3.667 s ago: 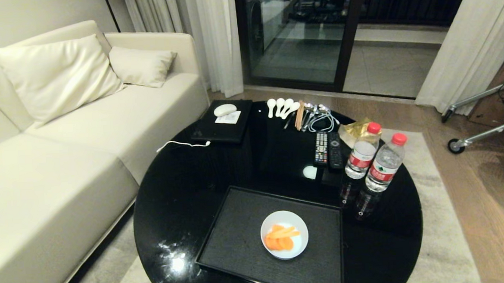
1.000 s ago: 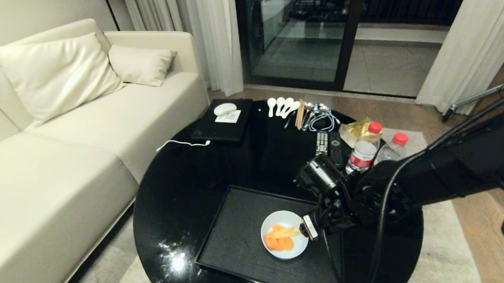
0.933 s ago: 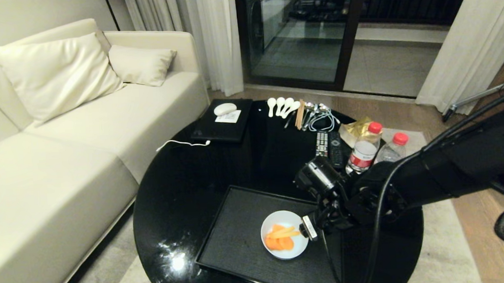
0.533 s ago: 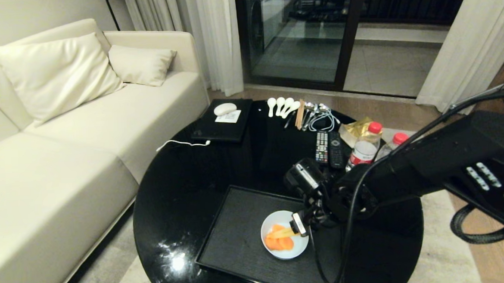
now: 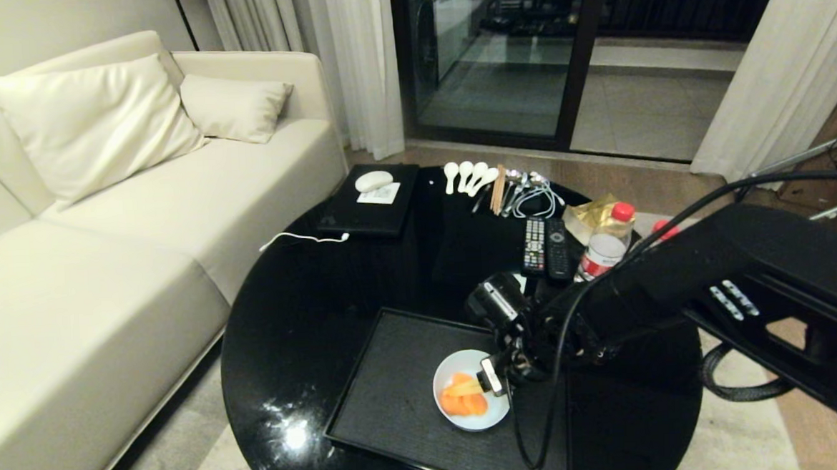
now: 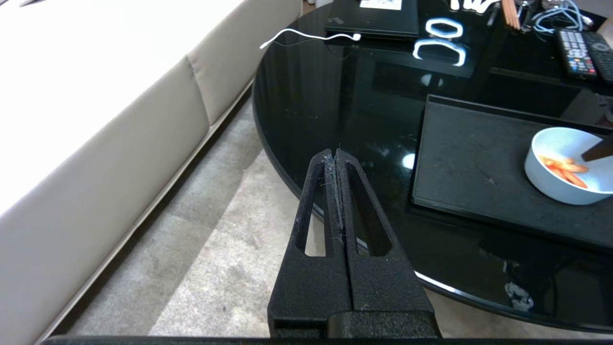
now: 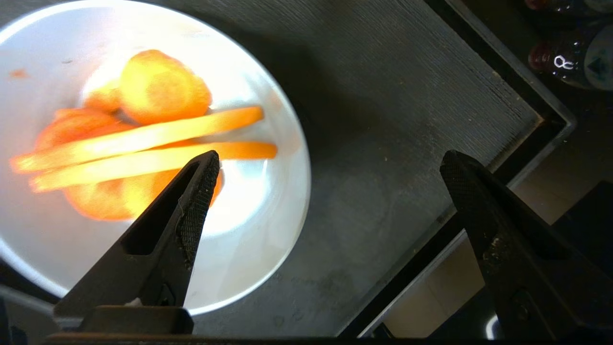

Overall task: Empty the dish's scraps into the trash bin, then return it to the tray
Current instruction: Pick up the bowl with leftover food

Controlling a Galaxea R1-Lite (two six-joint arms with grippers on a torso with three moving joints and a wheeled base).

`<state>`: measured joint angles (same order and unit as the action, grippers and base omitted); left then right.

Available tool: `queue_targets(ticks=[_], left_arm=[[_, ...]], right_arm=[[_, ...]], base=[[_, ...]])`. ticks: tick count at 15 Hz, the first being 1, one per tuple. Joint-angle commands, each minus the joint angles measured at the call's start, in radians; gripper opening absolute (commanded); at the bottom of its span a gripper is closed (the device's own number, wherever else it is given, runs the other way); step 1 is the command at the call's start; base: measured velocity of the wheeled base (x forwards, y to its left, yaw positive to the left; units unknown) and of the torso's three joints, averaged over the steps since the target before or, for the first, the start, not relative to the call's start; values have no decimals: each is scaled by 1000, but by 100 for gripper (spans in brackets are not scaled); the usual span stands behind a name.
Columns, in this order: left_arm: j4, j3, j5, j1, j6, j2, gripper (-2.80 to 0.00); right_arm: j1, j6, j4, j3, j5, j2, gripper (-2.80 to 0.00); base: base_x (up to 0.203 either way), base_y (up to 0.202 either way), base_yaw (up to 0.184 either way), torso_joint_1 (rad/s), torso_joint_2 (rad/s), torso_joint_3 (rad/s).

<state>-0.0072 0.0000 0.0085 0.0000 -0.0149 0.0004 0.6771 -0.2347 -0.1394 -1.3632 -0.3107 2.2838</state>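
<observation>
Now | right gripper (image 7: 330, 163) spread, straddling dish (image 7: 268, 249) rim | tray (image 7: 407, 120)

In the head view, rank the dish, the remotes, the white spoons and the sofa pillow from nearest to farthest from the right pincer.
1. Dish: right at the right pincer, on the tray.
2. Remotes: mid-table, beyond the pincer.
3. White spoons: at the table's far edge.
4. Sofa pillow: off the table, far to the left.
</observation>
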Motion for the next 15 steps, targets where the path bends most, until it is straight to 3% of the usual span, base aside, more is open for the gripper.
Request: queue_targets(ticks=[1, 15], left_arm=[[0, 0, 1, 0, 0, 0, -280], [0, 0, 1, 0, 0, 0, -280]], right_arm=[[-19, -2, 4, -5, -2, 25, 0], [-19, -32, 11, -17, 1, 57, 0]], base=[[0, 0, 0, 0, 0, 0], [0, 0, 0, 0, 0, 0]])
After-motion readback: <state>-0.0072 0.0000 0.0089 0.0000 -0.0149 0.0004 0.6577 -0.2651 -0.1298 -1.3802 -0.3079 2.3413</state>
